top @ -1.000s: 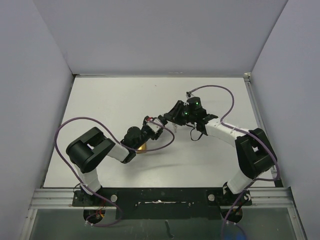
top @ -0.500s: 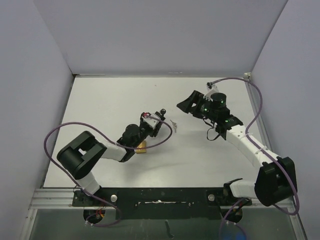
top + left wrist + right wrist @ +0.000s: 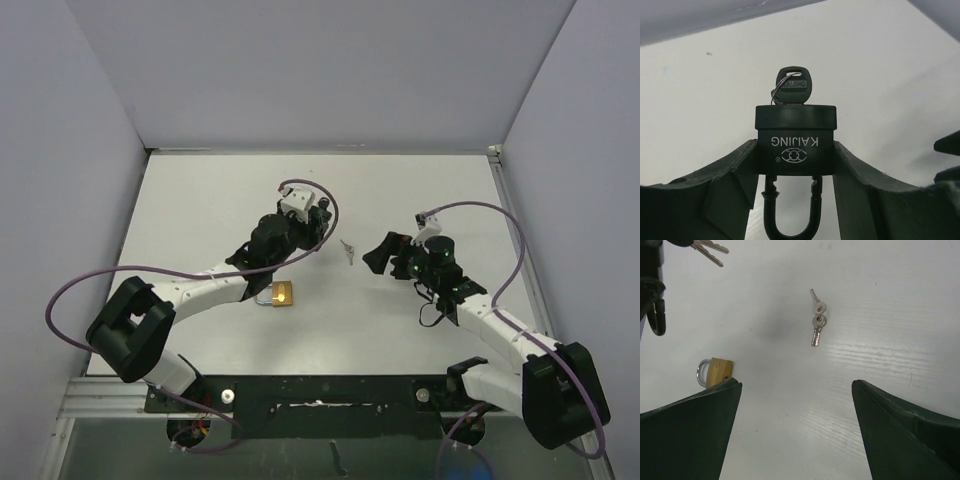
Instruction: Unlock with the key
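Cut off at frame bottom: shackle [image 3: 815, 215] of black padlock [image 3: 795, 135]; released or not, cannot tell. 2 padlocks. The left gripper [image 3: 795, 152] pinches the black padlock, 1 black-headed key [image 3: 794, 86] seated at its 12 o'clock. The brass padlock [image 3: 283, 294] lies on table [image 3: 200, 200], 6 o'clock of that gripper. 2 silver keys [image 3: 816, 320] lie 9 o'clock of right gripper [image 3: 796, 385], claw spread wide

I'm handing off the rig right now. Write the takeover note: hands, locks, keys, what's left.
Left hand: shut on the black padlock, black-headed key in its keyhole.
Right hand: open, empty, above the table.
On the table: brass padlock and a pair of silver keys, apart.
Done: key inserted. Left: turn it if needed; whether the shackle is released I cannot tell.
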Tool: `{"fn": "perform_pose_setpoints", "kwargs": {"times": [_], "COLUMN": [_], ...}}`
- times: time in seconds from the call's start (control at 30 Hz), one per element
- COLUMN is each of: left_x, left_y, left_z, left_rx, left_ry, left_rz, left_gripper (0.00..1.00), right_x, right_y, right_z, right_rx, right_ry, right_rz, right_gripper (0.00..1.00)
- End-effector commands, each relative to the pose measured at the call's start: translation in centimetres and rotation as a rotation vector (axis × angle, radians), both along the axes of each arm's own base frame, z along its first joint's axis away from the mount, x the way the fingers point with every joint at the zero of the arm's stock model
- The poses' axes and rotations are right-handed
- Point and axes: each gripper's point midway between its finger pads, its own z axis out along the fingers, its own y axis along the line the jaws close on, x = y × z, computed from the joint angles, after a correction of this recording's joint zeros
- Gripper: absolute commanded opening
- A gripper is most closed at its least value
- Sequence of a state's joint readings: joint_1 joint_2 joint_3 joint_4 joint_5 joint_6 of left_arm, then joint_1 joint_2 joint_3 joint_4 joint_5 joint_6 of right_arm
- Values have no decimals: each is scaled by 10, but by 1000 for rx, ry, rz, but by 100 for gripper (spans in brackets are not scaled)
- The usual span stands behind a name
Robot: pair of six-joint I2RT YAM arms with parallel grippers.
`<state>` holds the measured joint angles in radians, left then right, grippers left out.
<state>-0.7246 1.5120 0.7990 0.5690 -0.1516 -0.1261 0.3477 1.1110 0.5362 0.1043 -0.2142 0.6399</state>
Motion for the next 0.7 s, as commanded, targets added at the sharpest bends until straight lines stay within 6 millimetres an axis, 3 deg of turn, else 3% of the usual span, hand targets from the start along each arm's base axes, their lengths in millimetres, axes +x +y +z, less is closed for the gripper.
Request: {"fn": "perform_pose_setpoints", "kwargs": {"times": [0.0,0.13,0.4,0.67], "left_x": [10,10,12,11], "left_y": [10,8,-5,-16], "left_z": [58,49,52,54], "left_rx": [-217,-256,-351,-428], "left_ry": [72,175,243,284], "left_rz": [151,196,215,203], "left_gripper": [0,0,0,0], "right_x": [17,17,26,28], "right_y": [3,13,61,104], "right_z": [39,38,33,33], "right_rx": [118,176,247,316], "right_ry": [-255,-275,-121,-111], "right_rz": [-42,-18,111,198], "right_gripper": [98,98,98,98]}}
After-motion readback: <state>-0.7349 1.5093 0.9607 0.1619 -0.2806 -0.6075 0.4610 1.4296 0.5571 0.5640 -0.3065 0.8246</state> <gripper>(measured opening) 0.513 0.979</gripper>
